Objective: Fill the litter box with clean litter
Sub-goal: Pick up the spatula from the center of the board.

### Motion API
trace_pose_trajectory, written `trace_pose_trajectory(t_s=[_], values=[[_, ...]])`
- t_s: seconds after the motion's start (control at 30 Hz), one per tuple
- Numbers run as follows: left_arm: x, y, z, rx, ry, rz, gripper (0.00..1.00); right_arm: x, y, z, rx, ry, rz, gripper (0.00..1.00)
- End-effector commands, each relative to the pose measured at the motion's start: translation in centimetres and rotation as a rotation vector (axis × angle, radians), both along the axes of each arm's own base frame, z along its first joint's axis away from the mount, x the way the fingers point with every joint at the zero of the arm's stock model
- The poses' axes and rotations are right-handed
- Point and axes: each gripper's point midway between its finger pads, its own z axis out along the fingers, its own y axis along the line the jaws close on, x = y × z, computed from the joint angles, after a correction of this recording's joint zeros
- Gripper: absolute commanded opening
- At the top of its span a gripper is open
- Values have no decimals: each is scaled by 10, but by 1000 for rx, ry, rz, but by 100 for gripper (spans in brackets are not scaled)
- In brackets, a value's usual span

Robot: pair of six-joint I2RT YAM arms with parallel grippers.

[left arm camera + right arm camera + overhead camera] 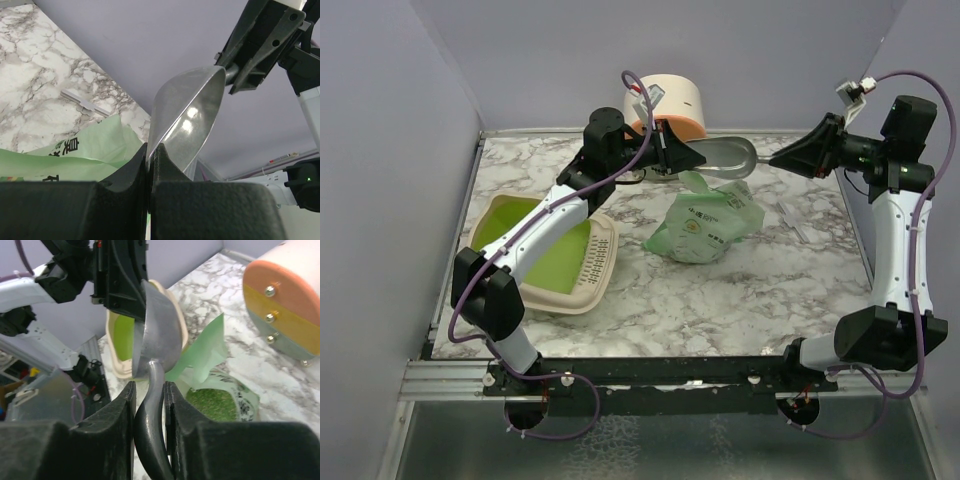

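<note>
The cream litter box (603, 262) with its lime-green inside lies at the table's left and looks bare inside; its rim (116, 371) shows behind the scoop. The mint-green litter bag (705, 225) slumps at the middle. Its mouth is open, and granules of clean litter (212, 404) show inside, tinted green. A grey metal scoop (725, 157) hangs in the air above the bag, between both arms. My left gripper (148, 150) is shut on the edge of the scoop's bowl (192, 112). My right gripper (150, 390) is shut on the scoop's handle (151, 405).
A cream cylinder (665, 100) with an orange, yellow and teal face (282, 305) stands at the back wall. A small white strip (85, 102) lies on the marble to the right of the bag. Purple walls enclose the table on three sides.
</note>
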Motion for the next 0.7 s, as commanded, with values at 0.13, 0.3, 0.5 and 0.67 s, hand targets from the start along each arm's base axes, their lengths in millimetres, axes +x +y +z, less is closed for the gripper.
trace_pose_trajectory(t_s=[0.13,0.3,0.5,0.67], values=[[0,-8,20,-46,-58,-14,0,-8,3,-2,-13,5,1,1],[2,-8,15,-16,-78,-13,7,-7,1,-4,-28,25,-31,1],[2,-1,26,5,-166,14,55,1,-5,0,-63,59,-100,1],[0,11,44,40,-286,56,65,13,-15,11,-125,46,-202,1]])
